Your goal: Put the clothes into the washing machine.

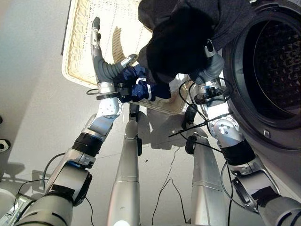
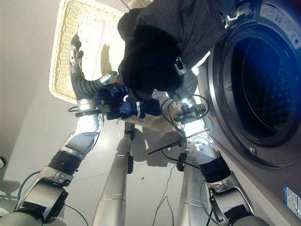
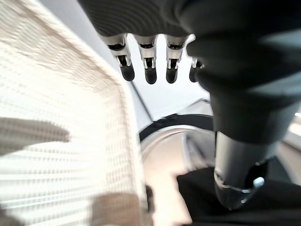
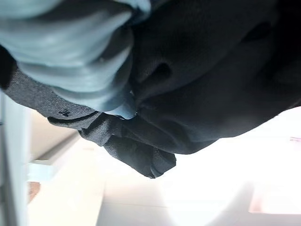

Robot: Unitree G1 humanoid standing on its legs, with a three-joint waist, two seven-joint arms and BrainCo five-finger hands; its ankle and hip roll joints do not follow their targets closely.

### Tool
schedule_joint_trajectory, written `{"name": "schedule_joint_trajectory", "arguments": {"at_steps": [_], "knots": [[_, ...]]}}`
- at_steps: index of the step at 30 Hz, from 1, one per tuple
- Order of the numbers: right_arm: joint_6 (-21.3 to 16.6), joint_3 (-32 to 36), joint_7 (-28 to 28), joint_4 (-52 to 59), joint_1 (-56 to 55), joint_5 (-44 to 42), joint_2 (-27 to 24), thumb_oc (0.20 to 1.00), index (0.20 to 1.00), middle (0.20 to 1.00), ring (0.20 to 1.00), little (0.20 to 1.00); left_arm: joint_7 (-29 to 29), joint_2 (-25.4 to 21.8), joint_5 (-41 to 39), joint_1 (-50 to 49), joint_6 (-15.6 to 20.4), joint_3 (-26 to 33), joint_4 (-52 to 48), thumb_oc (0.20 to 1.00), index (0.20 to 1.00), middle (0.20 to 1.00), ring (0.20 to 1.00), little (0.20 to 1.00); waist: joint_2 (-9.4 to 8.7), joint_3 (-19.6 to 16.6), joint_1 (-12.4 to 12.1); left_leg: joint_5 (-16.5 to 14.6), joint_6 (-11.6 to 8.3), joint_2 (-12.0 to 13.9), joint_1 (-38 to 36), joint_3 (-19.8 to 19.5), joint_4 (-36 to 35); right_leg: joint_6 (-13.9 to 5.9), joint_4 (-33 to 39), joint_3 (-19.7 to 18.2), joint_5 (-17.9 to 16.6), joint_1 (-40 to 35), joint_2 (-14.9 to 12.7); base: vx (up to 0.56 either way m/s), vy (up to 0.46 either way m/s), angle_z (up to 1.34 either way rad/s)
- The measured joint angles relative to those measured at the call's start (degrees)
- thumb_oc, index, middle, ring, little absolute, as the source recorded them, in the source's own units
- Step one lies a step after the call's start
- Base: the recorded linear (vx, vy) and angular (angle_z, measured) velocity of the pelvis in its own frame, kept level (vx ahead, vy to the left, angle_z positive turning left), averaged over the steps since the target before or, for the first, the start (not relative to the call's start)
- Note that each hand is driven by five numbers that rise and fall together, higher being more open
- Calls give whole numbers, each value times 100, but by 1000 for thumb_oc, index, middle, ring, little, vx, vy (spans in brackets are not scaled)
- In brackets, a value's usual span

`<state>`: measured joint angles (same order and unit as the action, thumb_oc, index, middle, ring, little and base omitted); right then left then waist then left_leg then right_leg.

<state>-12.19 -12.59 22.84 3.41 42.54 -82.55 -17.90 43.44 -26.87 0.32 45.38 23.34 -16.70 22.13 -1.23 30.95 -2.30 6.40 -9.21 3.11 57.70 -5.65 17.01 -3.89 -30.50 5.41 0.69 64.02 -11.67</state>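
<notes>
The dark garment (image 1: 188, 33) hangs bunched over the right hand (image 1: 210, 52), held at the fingers with the wrist bare; the fingers are curled on the fabric. In the right wrist view the same dark cloth (image 4: 207, 80) lies pressed against the hand's cover and folds down past it in a loose lobe. The bundle sits above and just in front of this hand, raised off the floor, with its far edge reaching the rim of the washing machine (image 2: 263, 84), whose round drum opening stands open directly to the right of the hand. No part of the garment can be seen inside the drum. The left hand (image 1: 96, 35) is to the left of the bundle, fingers straight and relaxed, holding nothing, stretched out over the wicker basket (image 1: 77, 42); its thumb points toward the cloth, close to it, though contact is not clear. In the left wrist view the straight dark-tipped fingers (image 3: 148, 70) hover beside the woven basket wall (image 3: 56, 132), with the machine's dark door ring beyond them.
</notes>
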Motion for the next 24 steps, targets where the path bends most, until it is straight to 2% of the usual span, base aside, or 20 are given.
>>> {"name": "schedule_joint_trajectory", "arguments": {"at_steps": [3, 9, 12, 16, 20, 24], "knots": [[-179, 169, -73, -107, -5, -273, -20, 200, 200, 200, 200, 200, 111, -50, -6, 34, -6, 1, 405, 1000, 1000, 1000, 1000, 1000, 0, 0, 9, -2, 3, 32, -6, 33, 1, 17, 49, -18, -65, -7, 34, -2, 31, -8], [-551, 514, -95, -1126, -56, -957, -207, 200, 200, 200, 200, 200, 286, -112, -254, 59, -1, -6, 1139, 1000, 1000, 1000, 1000, 1000, 0, 0, 26, -1, 2, 80, -39, 56, -3, 22, 104, -21, -92, -44, 81, 1, 8, -2], [-547, 586, -119, -1571, -43, -1180, -319, 200, 200, 200, 200, 200, 304, -178, -516, 106, 9, -11, 1382, 1000, 1000, 1000, 1000, 1000, 0, 0, 71, 2, 5, 91, -38, 68, -34, -2, 171, -29, -102, -48, 97, 2, 11, -2], [-473, 656, -143, -2742, 138, -1679, -503, 200, 200, 200, 200, 200, 314, -360, -746, 356, 27, -84, 1844, 1000, 1000, 1000, 1000, 1000, -1, 0, 171, 7, 13, 117, -37, 107, -65, -18, 298, -50, -164, -75, 133, 7, 6, -5], [-296, 756, -134, -3650, 285, -2246, -634, 200, 200, 200, 200, 200, 264, -371, -915, 580, 73, -89, 2080, 1000, 1000, 1000, 1000, 1000, -1, 0, 176, 7, 11, 146, -39, 118, -93, 28, 333, -45, -198, -71, 160, 3, 4, -2], [-127, 771, -370, -4356, 544, -2465, -777, 200, 200, 200, 200, 200, 183, -467, -1065, 710, 91, -256, 2284, 1000, 1000, 1000, 1000, 1000, -1, 0, 234, 15, 19, 163, -41, 173, -164, 17, 439, -71, -245, -62, 180, 2, 5, -4]]}}
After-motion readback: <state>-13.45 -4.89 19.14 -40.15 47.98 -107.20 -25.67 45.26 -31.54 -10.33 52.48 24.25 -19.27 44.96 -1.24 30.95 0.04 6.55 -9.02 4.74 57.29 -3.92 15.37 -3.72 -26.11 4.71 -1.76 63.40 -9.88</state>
